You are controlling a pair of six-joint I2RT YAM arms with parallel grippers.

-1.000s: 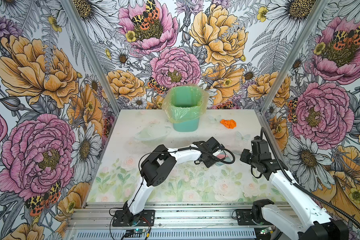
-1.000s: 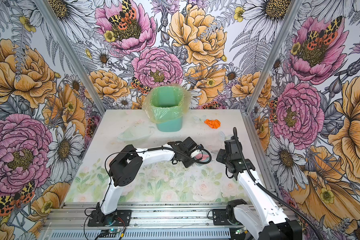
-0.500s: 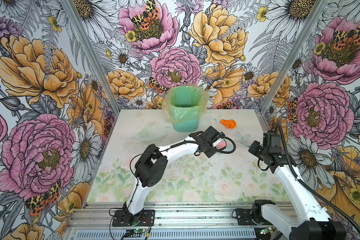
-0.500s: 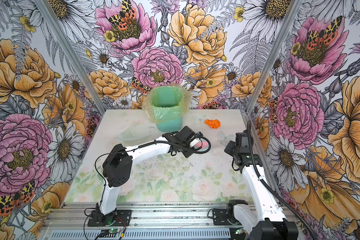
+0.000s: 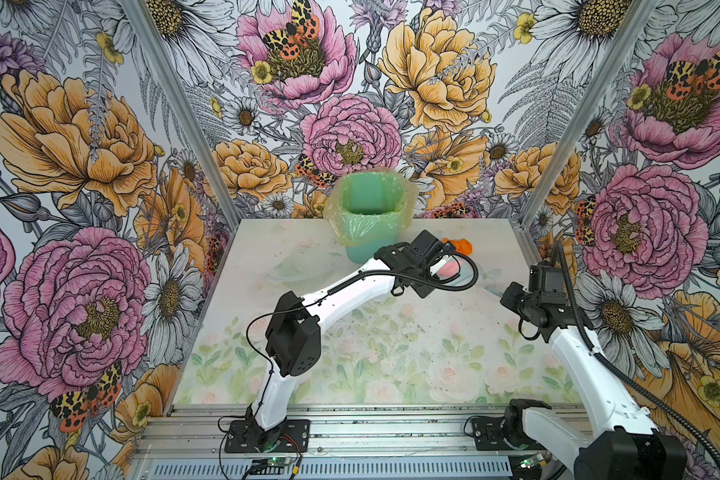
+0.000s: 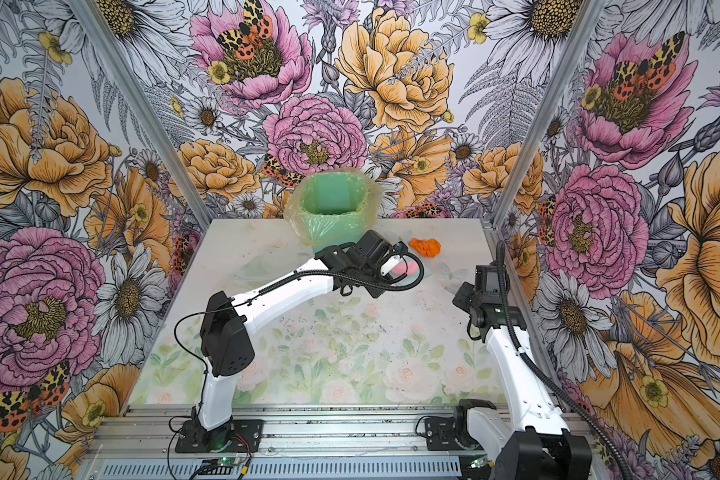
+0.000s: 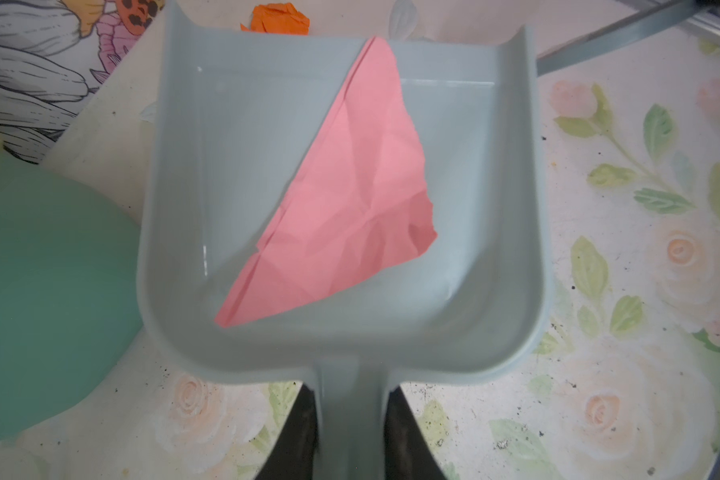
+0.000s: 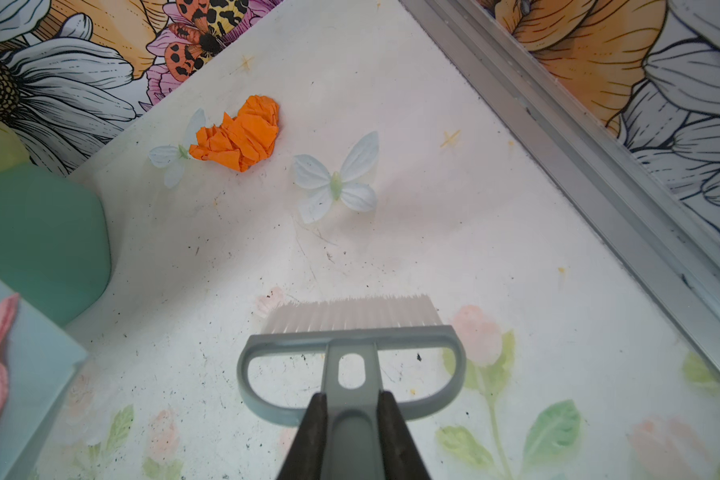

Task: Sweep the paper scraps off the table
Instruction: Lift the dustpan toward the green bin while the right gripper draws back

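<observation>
The grey-blue dustpan holds one pink scrap. It is a flat, creased sheet of thin paper, roughly triangular, lying slantwise across the pan floor from the rear wall to the open lip. The left tool is clamped tight on the dustpan's handle. In both top views the pan sits just to the right of the green bin.

The bin stands upright at the back of the counter, lined with a thin yellowish bag folded over its rim; its bottom is not clearly seen.

An orange scrap, a tightly crumpled wad, lies on the counter right of the bin, just past the dustpan's lip. Farther right of the bin, the right tool is closed firmly on the handle of a small brush. Its pale bristles point toward the orange scrap but are well short of it.
</observation>
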